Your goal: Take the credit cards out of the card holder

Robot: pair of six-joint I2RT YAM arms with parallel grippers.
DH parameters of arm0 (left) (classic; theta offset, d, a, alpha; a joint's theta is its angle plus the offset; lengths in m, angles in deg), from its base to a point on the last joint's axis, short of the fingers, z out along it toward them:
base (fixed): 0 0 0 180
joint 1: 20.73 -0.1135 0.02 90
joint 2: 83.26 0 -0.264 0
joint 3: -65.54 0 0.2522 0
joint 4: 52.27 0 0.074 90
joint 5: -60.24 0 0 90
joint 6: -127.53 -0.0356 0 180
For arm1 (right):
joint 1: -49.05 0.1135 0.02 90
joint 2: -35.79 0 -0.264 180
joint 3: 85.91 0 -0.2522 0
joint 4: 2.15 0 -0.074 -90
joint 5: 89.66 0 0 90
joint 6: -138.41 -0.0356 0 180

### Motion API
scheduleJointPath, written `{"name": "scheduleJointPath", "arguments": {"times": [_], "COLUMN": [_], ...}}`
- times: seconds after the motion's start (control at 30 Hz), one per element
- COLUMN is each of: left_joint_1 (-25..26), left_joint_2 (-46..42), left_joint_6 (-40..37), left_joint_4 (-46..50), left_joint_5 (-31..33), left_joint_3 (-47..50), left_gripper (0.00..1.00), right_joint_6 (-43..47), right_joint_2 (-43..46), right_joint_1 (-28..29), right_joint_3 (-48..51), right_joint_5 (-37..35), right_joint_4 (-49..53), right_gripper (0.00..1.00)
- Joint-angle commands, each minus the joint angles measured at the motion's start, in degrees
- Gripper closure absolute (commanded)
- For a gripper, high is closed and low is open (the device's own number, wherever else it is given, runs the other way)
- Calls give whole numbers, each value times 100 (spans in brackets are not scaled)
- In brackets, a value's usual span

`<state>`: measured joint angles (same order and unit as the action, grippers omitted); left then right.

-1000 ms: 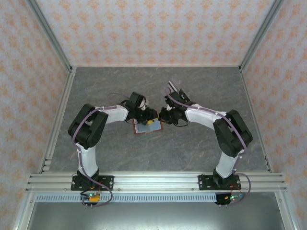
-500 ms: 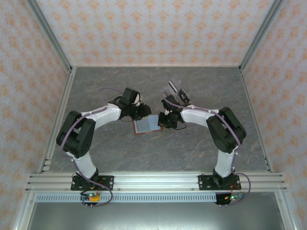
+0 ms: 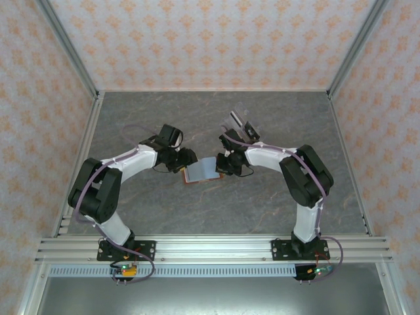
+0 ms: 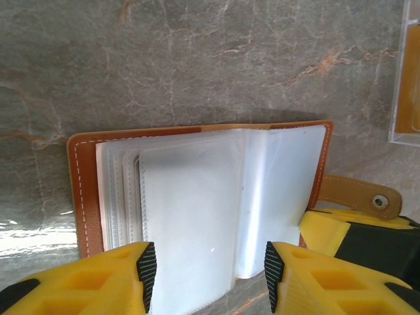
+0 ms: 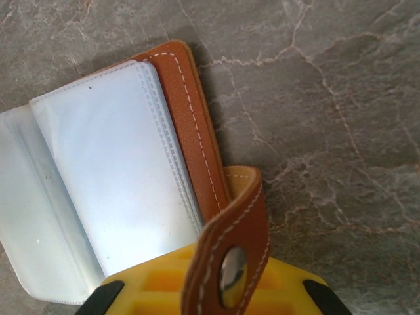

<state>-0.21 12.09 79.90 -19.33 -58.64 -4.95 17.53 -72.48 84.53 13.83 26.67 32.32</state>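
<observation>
Card holder (image 3: 202,170) open at table (image 3: 131,125) ctr, R gripper (image 3: 225,166) shut at its right cover edge, L gripper (image 4: 209,266) spread over clear sleeves (image 4: 197,203); sleeves look empty, cards left: cannot tell.

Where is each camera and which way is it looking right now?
Top external: high behind the robot, looking down at the table; shows left gripper and right gripper at the holder.
Left wrist: on that wrist, looking down between its open fingers at the holder's sleeves.
Right wrist: on that wrist, looking down past its fingers, shut at the cover edge.
Shared: all see the holder.
</observation>
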Motion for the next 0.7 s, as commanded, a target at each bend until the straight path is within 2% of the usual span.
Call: {"name": "scheduleJointPath", "arguments": {"times": [0.0, 0.43, 0.67], "left_joint_1": [-11, -3, 21], "left_joint_2": [160, 428, 545], "left_joint_6": [-107, -132, -149], "left_joint_4": [189, 139, 0], "left_joint_5": [50, -17, -302], "left_joint_3": [2, -37, -100], "left_gripper": [50, 49, 48], "right_joint_6": [51, 74, 79], "right_joint_2": [-141, -175, -206], "right_joint_1": [25, 25, 25], "right_joint_3": [-74, -118, -134], "right_joint_5": [-278, -312, -312], "right_joint_4": [263, 328, 338], "right_gripper": [89, 89, 89]}}
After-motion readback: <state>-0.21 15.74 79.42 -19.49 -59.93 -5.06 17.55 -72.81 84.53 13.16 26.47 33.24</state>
